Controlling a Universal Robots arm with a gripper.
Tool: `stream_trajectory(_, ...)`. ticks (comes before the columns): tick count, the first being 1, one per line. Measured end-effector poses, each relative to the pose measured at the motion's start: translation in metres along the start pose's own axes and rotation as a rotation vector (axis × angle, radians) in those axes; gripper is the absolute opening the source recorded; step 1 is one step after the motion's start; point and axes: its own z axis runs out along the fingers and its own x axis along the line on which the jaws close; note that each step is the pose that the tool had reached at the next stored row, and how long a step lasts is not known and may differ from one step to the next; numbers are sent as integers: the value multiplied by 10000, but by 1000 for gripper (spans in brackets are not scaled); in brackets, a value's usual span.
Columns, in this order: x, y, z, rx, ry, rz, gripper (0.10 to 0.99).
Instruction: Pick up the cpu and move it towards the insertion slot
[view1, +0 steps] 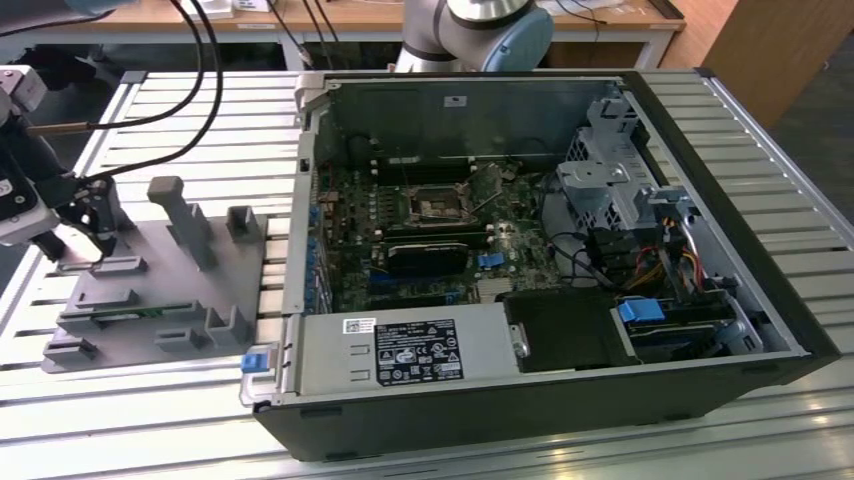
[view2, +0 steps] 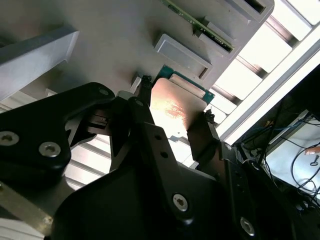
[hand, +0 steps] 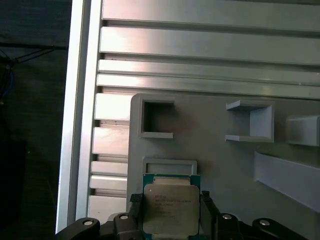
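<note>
Two fingers (hand: 208, 210) of the gripper (hand: 171, 220) were clamped on opposite edges of the chip (hand: 171, 209), one per side, with its silvery top facing the first wrist view. The second wrist view showed the same pinch, with the chip's (view2: 176, 107) green edge sticking out past the fingertips.

Position: in the exterior view the gripper (view1: 83, 230) hung over the grey fixture plate (view1: 160, 300), at that view's left, on the slatted tabletop (view1: 747, 100). The chip sat over the plate beside a shallow rectangular recess (hand: 170, 167). It was clear of the plate, not only just above it.

Step in hand, as judged: grasp made, carry not begun. The socket (view1: 437, 207) lay well apart, on the board inside the open computer case (view1: 787, 330).

Note on the carry: it would call for enough height to pass over the case's near wall (view1: 310, 170), the chip kept level, and no loosening of the grip.
</note>
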Motion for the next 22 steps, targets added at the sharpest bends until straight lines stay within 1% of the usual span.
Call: stream_trajectory(22, 0, 5, -68, -1, -2, 0, 541)
